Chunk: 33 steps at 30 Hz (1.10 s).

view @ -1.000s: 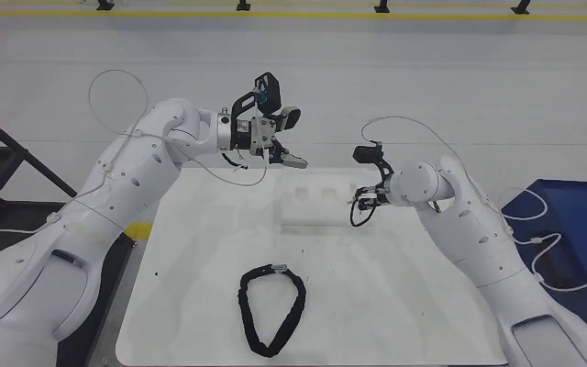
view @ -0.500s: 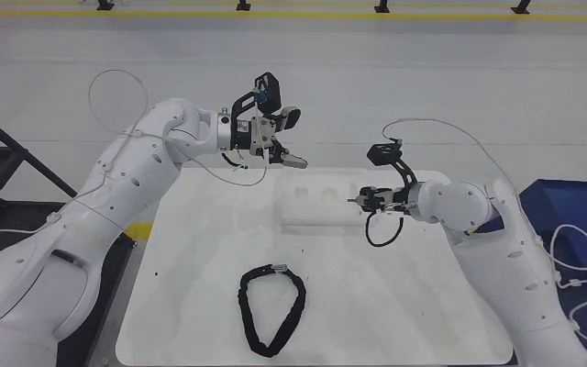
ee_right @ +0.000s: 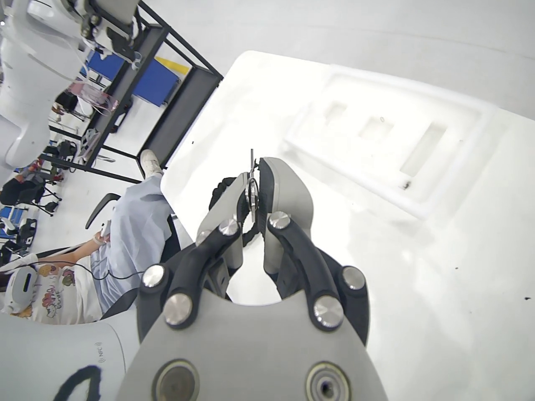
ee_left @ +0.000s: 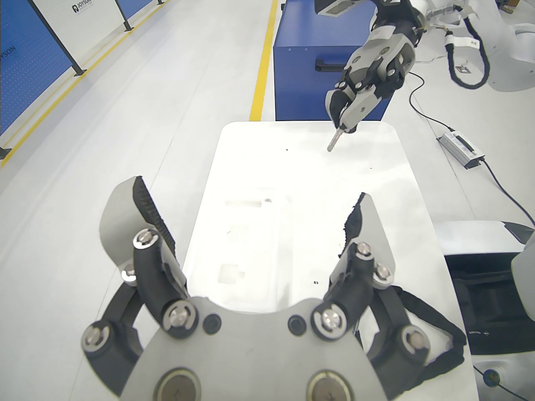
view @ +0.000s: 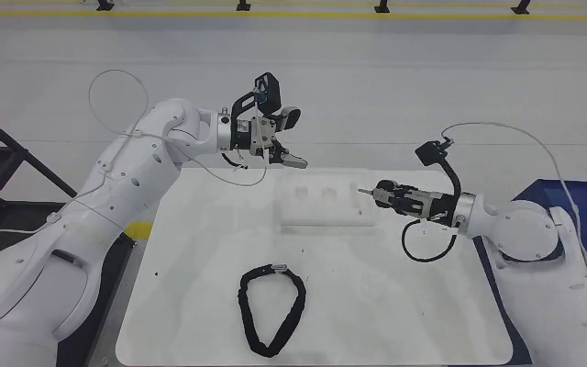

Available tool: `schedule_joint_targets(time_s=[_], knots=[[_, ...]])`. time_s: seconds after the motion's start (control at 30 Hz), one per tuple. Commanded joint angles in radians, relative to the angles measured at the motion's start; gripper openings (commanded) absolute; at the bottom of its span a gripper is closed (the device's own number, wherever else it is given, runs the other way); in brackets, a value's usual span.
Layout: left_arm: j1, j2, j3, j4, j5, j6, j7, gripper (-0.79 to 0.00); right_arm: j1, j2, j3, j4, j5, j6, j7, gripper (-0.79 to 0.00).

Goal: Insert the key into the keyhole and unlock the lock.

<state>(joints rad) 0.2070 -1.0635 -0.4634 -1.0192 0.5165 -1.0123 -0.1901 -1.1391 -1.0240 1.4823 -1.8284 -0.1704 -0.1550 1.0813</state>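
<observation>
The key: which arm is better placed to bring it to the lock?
Right, probably. The right hand is shut on the key, blade pointing out; the left hand is open and empty. The lock lies untouched.

From the top view I can't make out the keyhole on the lock [view: 246, 310]; it's too small. The key [ee_right: 252, 156] shows me just its blade tip, with its head buried between the right gripper [ee_right: 254, 171] fingers. A black shape [ee_right: 219, 187] sits mostly hidden behind those fingers; I can't tell what it is.
</observation>
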Motion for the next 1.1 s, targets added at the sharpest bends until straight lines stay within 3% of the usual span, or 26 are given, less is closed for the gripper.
schedule_joint_targets(time_s=[0.0,0.33,1.07], knots=[[0.0,0.0,0.0,0.0,0.0,0.0,0.0,0.0,-0.039,0.003,0.039,-0.013,0.029,-0.02,-0.028,-0.785],[0.0,0.0,0.0,0.0,0.0,0.0,0.0,0.0,-0.152,0.013,0.136,-0.033,0.126,-0.089,-0.115,-0.785],[0.0,0.0,0.0,0.0,0.0,0.0,0.0,0.0,-0.16,0.018,0.144,-0.017,0.14,-0.115,-0.101,-0.785]])
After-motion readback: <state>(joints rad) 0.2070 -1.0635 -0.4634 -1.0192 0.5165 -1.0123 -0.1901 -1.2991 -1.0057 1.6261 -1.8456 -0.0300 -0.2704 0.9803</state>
